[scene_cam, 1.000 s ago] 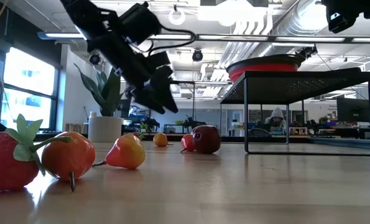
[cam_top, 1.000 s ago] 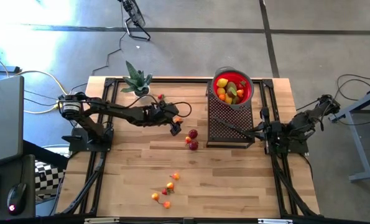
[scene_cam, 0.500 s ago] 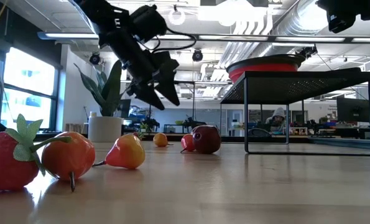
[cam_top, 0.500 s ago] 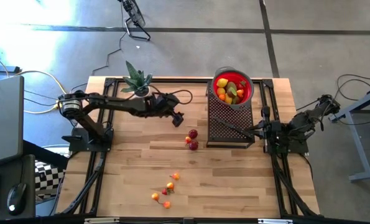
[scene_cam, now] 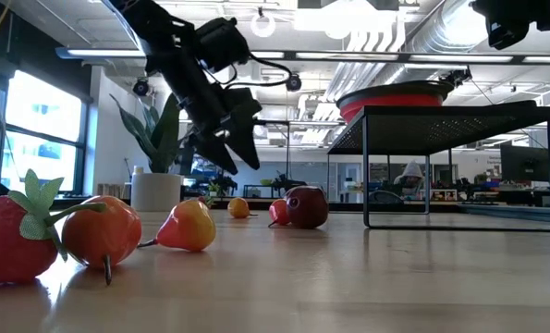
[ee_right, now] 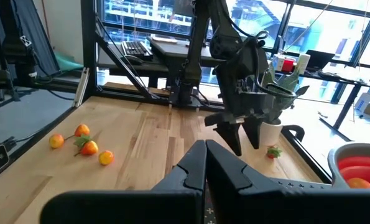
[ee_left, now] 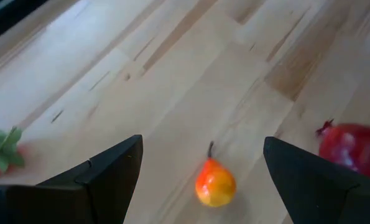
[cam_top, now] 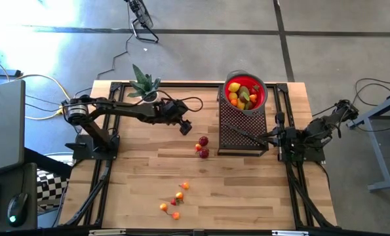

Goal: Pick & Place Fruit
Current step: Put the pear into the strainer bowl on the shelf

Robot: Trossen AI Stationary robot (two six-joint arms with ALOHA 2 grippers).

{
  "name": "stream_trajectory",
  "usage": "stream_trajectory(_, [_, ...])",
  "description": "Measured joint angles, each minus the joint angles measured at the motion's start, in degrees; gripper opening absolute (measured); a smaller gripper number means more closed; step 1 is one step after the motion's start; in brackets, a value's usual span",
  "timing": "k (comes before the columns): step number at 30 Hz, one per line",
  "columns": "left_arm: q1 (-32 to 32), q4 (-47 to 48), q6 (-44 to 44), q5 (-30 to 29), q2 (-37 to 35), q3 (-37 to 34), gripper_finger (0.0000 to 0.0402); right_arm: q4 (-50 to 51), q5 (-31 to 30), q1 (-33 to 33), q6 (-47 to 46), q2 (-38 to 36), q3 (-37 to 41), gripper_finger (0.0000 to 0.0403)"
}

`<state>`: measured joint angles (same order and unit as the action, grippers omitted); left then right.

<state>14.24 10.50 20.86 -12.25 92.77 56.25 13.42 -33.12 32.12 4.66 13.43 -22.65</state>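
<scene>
Toward ten o'clock on the table, the left gripper, fingers spread, hovers over a small pear, probably light, hard and slippery, best pinched across its belly.

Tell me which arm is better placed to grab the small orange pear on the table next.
Left. The left gripper hangs open right above the orange pear; the right gripper is shut, parked beyond the rack.
</scene>
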Motion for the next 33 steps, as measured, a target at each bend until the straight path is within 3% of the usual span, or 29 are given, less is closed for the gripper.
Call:
stream_trajectory(13, [0.00,-0.84,-1.30,-0.04,5.48,-0.02,0.0329,0.12,0.00,0.01,-0.30,0.02,0.00,0.0002])
stream_trajectory(33, [0.00,0.40,-1.52,0.07,5.62,-0.02,0.0329,0.12,0.01,0.01,-0.32,0.02,0.00,0.0003])
